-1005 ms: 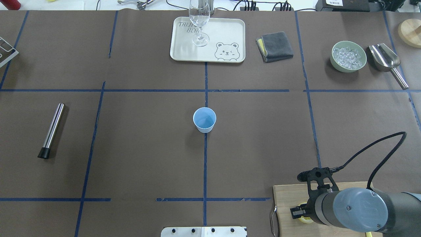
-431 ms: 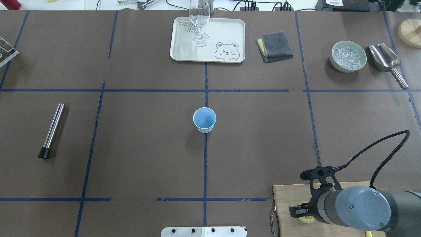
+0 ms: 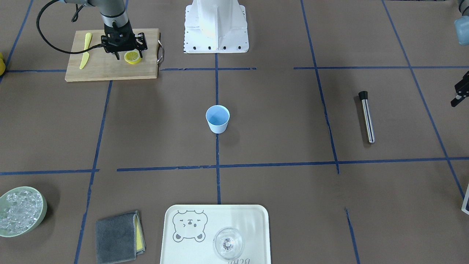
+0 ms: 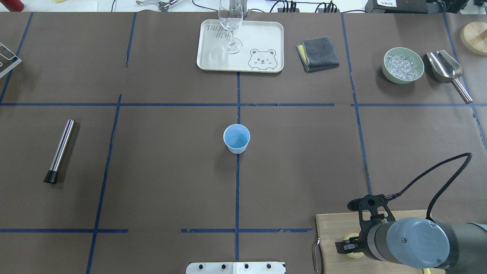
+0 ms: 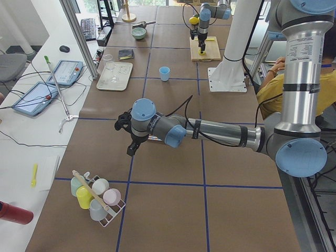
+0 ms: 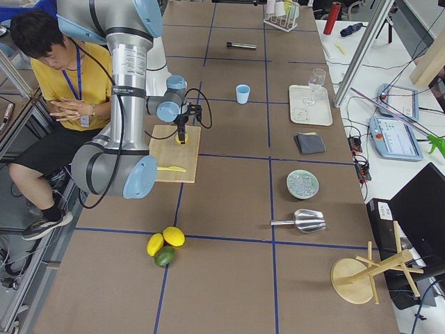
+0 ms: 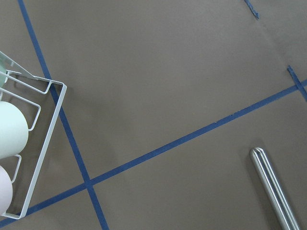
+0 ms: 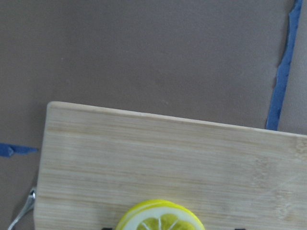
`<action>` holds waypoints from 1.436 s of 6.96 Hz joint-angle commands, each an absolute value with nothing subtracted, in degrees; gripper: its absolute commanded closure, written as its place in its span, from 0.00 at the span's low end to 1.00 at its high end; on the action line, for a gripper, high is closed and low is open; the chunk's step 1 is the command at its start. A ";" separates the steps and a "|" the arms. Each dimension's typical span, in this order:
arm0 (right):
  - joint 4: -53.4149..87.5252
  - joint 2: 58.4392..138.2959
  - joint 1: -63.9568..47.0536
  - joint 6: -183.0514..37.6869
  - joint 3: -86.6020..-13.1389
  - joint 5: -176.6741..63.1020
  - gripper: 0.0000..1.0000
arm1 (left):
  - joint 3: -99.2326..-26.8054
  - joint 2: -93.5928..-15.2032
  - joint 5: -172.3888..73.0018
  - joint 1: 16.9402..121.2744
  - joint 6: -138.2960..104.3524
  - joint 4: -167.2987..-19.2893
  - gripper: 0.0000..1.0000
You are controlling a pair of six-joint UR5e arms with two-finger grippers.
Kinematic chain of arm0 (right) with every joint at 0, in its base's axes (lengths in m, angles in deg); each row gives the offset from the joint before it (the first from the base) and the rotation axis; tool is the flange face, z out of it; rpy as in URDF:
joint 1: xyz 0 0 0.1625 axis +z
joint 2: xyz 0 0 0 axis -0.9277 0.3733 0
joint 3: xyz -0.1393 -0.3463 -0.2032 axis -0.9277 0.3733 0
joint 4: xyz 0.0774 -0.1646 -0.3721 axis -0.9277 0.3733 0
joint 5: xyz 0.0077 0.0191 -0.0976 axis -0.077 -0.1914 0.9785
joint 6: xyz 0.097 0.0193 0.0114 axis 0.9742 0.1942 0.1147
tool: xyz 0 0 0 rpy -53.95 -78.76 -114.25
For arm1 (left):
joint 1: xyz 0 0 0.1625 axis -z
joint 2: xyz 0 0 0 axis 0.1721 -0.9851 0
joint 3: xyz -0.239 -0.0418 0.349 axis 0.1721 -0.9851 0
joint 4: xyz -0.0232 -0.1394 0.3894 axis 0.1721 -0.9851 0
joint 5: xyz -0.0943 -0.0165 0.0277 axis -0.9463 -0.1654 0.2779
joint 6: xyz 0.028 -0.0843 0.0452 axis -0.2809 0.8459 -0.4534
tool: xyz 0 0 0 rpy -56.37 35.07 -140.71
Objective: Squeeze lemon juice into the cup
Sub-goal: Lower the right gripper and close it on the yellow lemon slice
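The lemon slice [image 3: 132, 57] lies on the wooden cutting board [image 3: 110, 71] at my near right. It also shows in the right wrist view [image 8: 160, 221] and partly under the wrist in the overhead view [image 4: 355, 255]. My right gripper [image 3: 129, 55] is low over the board, and its jaws stand open on either side of the slice. The light-blue cup [image 4: 236, 138] stands upright at the table's centre, far from both grippers, and also shows in the front view [image 3: 217, 118]. My left gripper [image 3: 461, 91] hangs at the far left edge. Only part of it shows, so I cannot tell its state.
A yellow knife [image 3: 85, 51] lies on the board. A steel tube [image 4: 59, 151] lies at the left. The tray [image 4: 266, 42] with a clear glass [image 4: 230, 23], a grey cloth [image 4: 318, 53], a bowl of ice [image 4: 403, 65] and a scoop [image 4: 447, 70] line the far side. A cup rack [image 7: 29, 143] is near my left wrist.
The right wrist shifted slightly over the board, and more of the lemon slice's yellow now shows around the finger in the overhead view. The cup and the rest have not moved.
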State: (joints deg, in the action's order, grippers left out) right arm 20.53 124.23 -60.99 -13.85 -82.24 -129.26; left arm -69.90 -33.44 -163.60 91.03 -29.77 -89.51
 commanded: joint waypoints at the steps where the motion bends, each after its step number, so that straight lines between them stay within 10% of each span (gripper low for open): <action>1: 20.55 123.83 -61.49 -13.51 -81.60 -129.48 0.12 | -69.96 -33.40 -163.60 91.12 -29.77 -89.51 0.00; 3: 20.47 123.83 -61.58 -13.34 -81.50 -129.30 0.31 | -70.31 -33.40 -163.60 91.21 -29.77 -89.51 0.00; 5: 20.38 123.83 -61.58 -11.32 -81.68 -129.13 0.79 | -70.40 -33.31 -163.60 91.21 -29.77 -89.51 0.00; 10: 20.55 124.27 -61.05 -11.31 -84.22 -129.21 0.85 | -70.49 -33.31 -163.60 91.12 -29.77 -89.51 0.00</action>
